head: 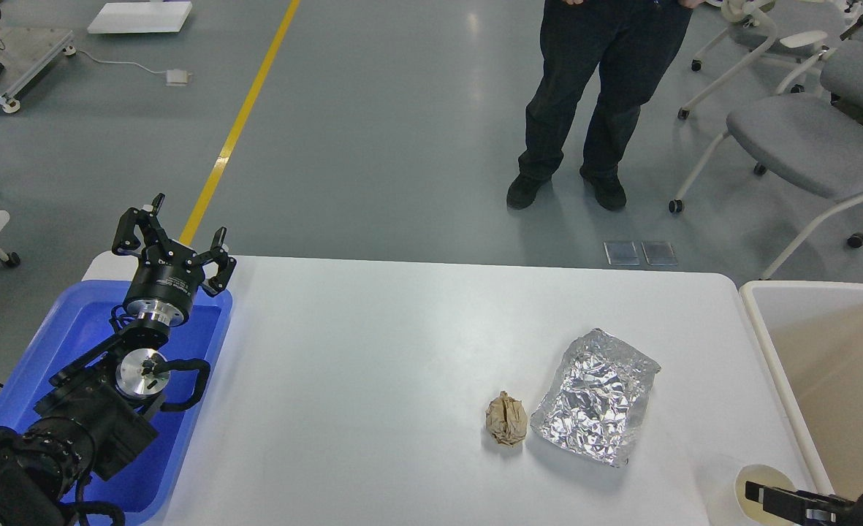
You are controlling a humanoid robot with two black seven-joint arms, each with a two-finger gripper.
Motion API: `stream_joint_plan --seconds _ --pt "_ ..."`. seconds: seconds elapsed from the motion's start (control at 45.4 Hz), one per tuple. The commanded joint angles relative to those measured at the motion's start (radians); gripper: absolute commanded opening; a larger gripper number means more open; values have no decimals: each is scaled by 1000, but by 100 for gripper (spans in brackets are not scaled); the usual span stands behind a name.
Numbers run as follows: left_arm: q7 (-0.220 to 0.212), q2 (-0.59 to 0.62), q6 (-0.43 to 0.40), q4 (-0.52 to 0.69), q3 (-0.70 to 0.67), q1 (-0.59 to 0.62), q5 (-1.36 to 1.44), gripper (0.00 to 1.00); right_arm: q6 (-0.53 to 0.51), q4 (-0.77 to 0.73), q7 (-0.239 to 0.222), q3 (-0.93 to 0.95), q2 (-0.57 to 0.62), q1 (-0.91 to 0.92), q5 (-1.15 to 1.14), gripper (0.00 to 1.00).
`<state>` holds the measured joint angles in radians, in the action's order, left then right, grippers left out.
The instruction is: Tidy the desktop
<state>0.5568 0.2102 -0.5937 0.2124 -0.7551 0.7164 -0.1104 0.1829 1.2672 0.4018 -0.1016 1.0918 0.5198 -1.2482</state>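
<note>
The white desktop [373, 351] fills the middle of the head view. A crumpled brown paper ball [506, 418] lies on it right of centre. A crinkled sheet of silver foil [595, 398] lies just to the ball's right. My left gripper [177, 235] is open and empty, raised over the far end of the blue tray, far left of both items. My right gripper [760, 495] shows only as a dark tip at the bottom right corner, over a round cream object [747, 479]. I cannot tell its fingers apart.
A blue plastic tray [73, 329] sits at the desktop's left edge under my left arm. A cream-white bin [826, 365] stands off the right edge. A person [592, 95] stands beyond the far edge. Grey wheeled chairs [804, 139] are at the back right.
</note>
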Motion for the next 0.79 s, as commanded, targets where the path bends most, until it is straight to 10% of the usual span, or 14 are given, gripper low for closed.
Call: stream_joint_plan --seconds 0.0,0.22,0.77 --pt "0 0 0 -1 -1 0 0 100 10 -25 14 -24 -16 0 -2 52" --pt "0 0 0 1 -1 0 0 100 12 -25 14 -30 -10 2 -2 0" --pt "0 0 0 -1 -1 0 0 100 9 76 106 -27 129 54 -59 0"
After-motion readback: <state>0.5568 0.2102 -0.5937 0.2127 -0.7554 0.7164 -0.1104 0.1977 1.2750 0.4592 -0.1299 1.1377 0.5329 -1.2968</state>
